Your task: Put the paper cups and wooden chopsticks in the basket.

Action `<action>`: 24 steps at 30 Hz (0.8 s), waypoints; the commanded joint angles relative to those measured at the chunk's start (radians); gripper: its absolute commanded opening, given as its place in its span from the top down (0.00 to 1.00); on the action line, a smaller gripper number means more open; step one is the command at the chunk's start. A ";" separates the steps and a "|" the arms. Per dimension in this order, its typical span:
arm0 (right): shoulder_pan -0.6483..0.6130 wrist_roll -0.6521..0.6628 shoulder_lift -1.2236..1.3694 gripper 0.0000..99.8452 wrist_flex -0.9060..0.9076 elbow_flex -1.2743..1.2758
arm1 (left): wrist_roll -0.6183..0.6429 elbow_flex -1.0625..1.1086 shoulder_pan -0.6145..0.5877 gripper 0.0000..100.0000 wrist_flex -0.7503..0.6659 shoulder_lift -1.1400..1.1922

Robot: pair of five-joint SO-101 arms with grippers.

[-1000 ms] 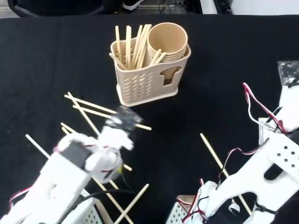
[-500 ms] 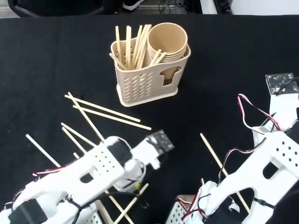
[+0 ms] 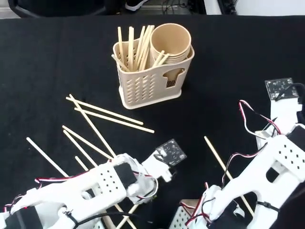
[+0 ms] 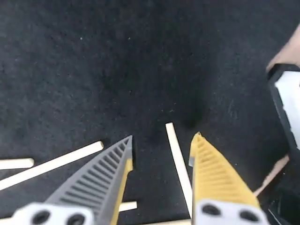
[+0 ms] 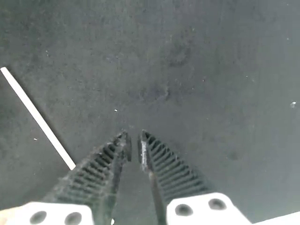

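Our left hand point(image 4: 163, 136), open fairly wide and empty, hangs over a loose chopstick point(image 4: 179, 164) lying inside its gap but near one side, so we fear closing could flick it across the tabletop point(image 4: 117, 56), well away from the basket point(image 3: 147, 86).

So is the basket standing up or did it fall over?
Standing up: the basket sits on its base, chopsticks and paper cups poking out its open top.

Black, matte, cloth-like table point(image 3: 47, 57) across the scene.
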 commanded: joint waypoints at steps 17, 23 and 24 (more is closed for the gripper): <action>0.018 0.011 -0.025 0.95 -0.021 -0.007 | 0.135 -0.177 -0.010 0.92 -0.009 0.296; 0.018 0.011 -0.025 0.95 -0.021 -0.007 | 0.135 -0.168 0.053 0.95 -0.003 0.305; 0.020 0.011 -0.025 0.95 -0.021 -0.007 | 0.135 -0.165 0.053 0.96 -0.003 0.307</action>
